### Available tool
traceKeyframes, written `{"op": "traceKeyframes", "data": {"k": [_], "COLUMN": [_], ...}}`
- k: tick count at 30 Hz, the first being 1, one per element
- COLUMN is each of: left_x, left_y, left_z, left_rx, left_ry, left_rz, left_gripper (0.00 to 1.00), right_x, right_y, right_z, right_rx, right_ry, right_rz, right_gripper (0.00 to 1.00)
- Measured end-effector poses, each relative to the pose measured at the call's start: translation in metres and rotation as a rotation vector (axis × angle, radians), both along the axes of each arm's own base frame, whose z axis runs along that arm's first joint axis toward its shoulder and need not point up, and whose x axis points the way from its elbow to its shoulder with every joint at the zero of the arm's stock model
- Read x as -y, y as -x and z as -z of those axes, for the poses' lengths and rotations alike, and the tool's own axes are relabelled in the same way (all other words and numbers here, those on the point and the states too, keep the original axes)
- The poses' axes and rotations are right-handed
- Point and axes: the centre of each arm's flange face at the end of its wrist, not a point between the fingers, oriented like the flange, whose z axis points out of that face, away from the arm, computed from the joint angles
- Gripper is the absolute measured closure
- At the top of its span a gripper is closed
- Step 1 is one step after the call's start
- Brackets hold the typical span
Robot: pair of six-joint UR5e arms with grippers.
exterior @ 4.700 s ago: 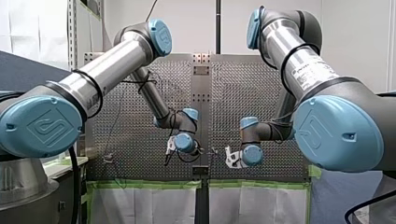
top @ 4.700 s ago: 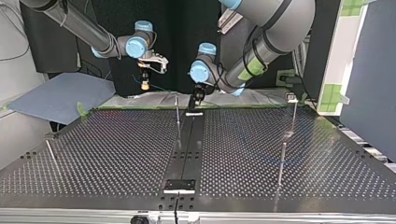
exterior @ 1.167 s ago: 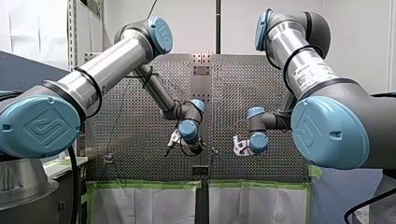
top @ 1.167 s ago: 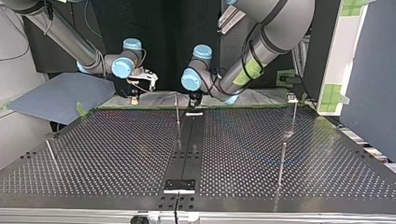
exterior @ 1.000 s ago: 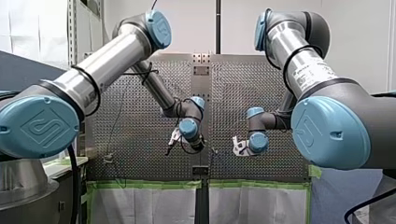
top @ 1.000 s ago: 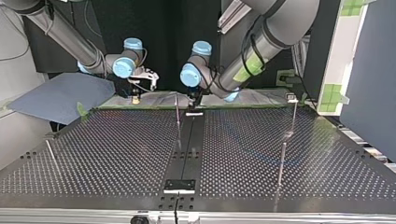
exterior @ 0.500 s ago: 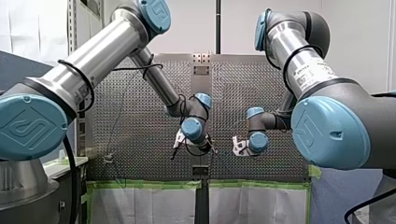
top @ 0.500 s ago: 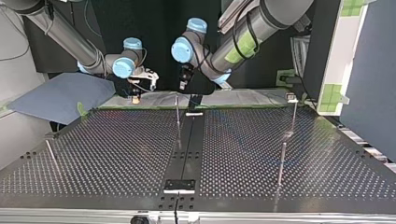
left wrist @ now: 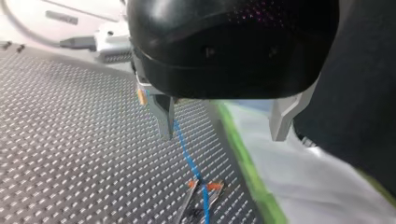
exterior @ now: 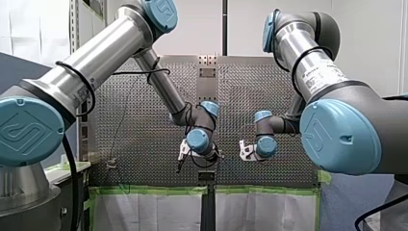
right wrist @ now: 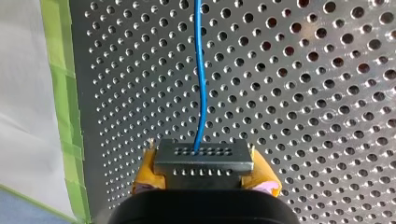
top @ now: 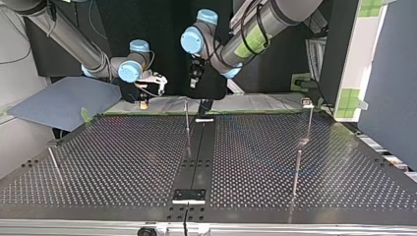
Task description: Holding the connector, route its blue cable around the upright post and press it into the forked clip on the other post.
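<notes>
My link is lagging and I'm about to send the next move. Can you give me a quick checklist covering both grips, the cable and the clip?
1. Is my right gripper shut on the connector? Ok, it sits squarely between the yellow pads.
2. Does the blue cable leave the connector unkinked? Ok.
3. Is my left gripper open and empty? Ok.
4. Is the cable clear of my left gripper? Not ok, it runs right beside one finger.
5. Is the cable between the forked clip prongs? It looks so, but cannot tell if it is fully seated.
6. Are the two grippers apart? Ok in the front view.
</notes>
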Motion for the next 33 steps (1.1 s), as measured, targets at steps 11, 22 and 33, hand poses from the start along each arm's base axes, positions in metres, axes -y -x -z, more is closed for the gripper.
{"op": "traceKeyframes", "data": {"k": [11, 22, 33], "left_x": [-0.007, -0.0087, -0.0083], "left_y": [-0.0077, -0.0072, -0.0062], "left_z": [-0.0003, 0.0, 0.0002], "left_rx": [0.015, 0.01, 0.008], "left_ry": [0.007, 0.003, 0.004], "left_rz": [-0.04, -0.048, -0.048], "left_gripper": [0.0, 0.0, 0.0], "right_x": [-0.0007, -0.0008, -0.001], "right_y": [-0.0007, -0.0015, -0.0001], "right_z": [0.0004, 0.0003, 0.0009], "right_rx": [0.002, 0.008, 0.017], "right_ry": [-0.003, -0.005, -0.011], "right_rz": [-0.008, -0.014, -0.008], "right_gripper": [1.0, 1.0, 1.0]}}
